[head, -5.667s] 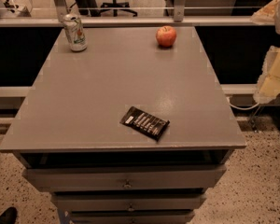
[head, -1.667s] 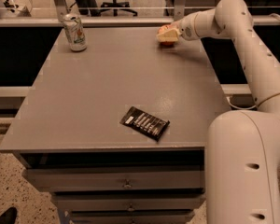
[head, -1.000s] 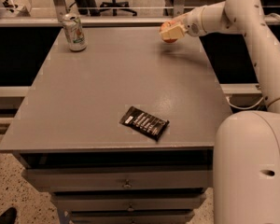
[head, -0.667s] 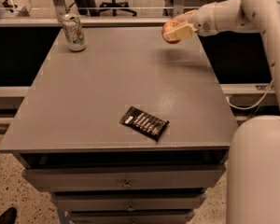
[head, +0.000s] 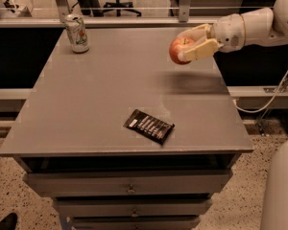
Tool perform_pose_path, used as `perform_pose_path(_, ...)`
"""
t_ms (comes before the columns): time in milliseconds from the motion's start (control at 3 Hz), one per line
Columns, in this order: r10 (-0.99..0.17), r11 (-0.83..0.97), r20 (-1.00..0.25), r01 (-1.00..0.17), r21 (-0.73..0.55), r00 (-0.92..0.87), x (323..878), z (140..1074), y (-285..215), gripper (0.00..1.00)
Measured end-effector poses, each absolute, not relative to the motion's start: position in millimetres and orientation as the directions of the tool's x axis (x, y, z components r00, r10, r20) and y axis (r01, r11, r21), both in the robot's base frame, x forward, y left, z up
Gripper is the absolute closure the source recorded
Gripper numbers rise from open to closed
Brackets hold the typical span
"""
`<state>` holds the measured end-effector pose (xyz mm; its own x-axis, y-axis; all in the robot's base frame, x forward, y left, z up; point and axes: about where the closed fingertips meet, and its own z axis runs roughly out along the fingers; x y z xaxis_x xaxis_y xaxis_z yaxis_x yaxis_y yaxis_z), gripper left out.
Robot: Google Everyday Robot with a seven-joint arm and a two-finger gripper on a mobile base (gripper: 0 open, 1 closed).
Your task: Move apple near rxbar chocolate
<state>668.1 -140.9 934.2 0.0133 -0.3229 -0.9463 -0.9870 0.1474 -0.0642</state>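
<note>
I see the table (head: 86, 104) square on, its grey top running from the near edge above the drawers (head: 129, 183) to the far edge by the rail. In the far left corner a drink can (head: 77, 33) stands upright, well apart from everything else.

Moving across, the rxbar chocolate (head: 149, 126) lies flat near the near edge, a little right of the middle. It is turned at an angle to that edge, with its rows of white lettering facing up. Nothing touches it.

Further right, the apple (head: 175, 51) is off the table, held in the air over the far right part of the top, close to the right edge. It is red with a paler patch on its upper side. A soft shadow (head: 189, 83) sits on the table below it, between the apple and the bar. The apple is well apart from the rxbar chocolate.

My hand (head: 186, 46) reaches in from the right and is clamped on the apple, one finger over its top and the other across its lower front. The white arm (head: 252, 25) behind it runs off past the right edge, and a cable (head: 273, 92) hangs below it beside the table.
</note>
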Motion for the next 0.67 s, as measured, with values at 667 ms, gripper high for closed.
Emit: perform_pose_path(667,-0.355,-0.073,-0.932,-0.996,-0.046,0.069,579.4,923.7,-130.6,1.0)
